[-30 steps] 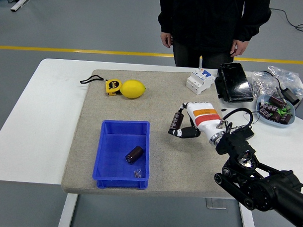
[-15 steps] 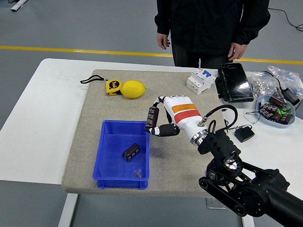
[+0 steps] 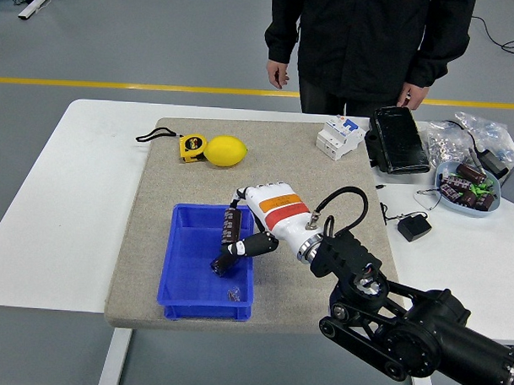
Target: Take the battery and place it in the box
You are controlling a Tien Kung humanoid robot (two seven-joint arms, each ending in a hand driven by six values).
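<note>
Right robot hand [image 3: 243, 230] closed around a dark battery [image 3: 233, 223], held upright over the right side of the blue box [image 3: 180, 266] on the table [image 3: 62, 211]. Another battery [image 3: 220, 265] (partly hidden by the fingers) already inside the box.

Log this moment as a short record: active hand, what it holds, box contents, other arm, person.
active hand: right hand, over the blue box
held item: battery, upright in the fingers, above the box's right side
box contents: another battery partly hidden by the hand, plus a small dark bit
left arm: not in view
person: stands at the far side, hands off the table
</note>
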